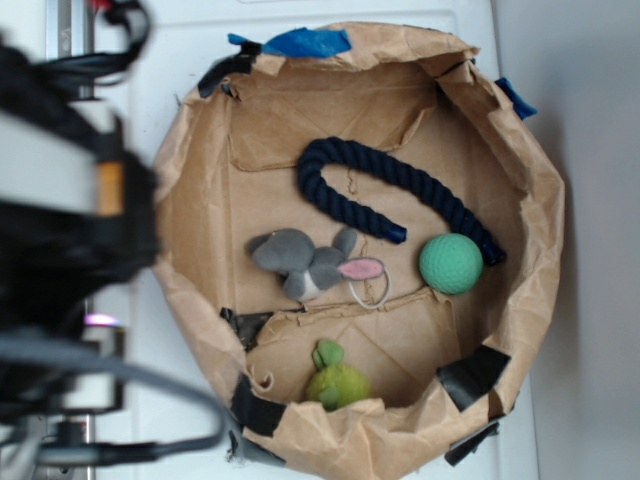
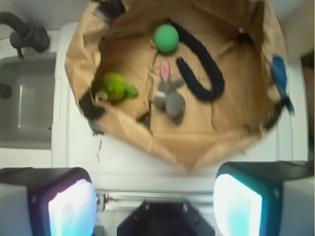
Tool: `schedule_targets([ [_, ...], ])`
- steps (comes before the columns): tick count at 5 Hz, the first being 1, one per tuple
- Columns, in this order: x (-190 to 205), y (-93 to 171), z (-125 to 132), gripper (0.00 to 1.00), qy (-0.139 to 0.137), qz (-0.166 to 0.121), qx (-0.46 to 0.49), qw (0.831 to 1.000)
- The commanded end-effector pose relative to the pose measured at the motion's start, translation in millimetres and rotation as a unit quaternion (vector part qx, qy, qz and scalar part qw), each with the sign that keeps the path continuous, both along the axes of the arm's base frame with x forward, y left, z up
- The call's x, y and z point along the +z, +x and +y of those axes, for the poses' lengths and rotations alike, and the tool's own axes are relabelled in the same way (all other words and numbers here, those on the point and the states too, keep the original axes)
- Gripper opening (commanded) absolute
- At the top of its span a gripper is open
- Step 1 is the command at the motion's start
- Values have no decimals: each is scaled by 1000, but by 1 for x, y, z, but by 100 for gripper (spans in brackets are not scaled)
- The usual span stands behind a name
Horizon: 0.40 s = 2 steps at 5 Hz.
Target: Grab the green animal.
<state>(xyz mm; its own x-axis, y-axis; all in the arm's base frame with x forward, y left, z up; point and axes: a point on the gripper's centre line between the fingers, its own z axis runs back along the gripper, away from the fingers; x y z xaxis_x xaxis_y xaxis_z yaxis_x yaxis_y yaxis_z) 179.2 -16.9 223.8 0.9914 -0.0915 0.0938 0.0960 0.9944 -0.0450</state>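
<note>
Inside the paper tub (image 1: 200, 180) on the white worktop (image 1: 200, 50), I see the green animal (image 1: 336, 380) lying near the tub's wall, its small darker head pointing toward the tub's middle. In the wrist view it (image 2: 115, 87) sits at the left of the tub floor, close to a strip of black tape (image 2: 91, 109). The grey mouse (image 1: 310, 262) lies near the centre, apart from the green animal, its pink ear just beside a thin ring (image 1: 372, 292). The ball (image 1: 451, 263) rests against one end of the dark blue rope (image 1: 390, 190), which curves in an arch across the far part of the floor. My tool (image 2: 156, 206) hangs outside the tub, above the bare worktop, well apart from every toy. Its two fingers (image 2: 69, 206) stand wide apart at the lower corners of the wrist view, with nothing between them. A sink (image 2: 24, 98) shows at the left of the wrist view.
</note>
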Motion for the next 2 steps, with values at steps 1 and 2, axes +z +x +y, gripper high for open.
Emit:
schedule_targets([
  [1, -15, 54, -5, 100, -15, -28, -133, 991],
  [2, -39, 69, -13, 100, -40, -67, -220, 972],
])
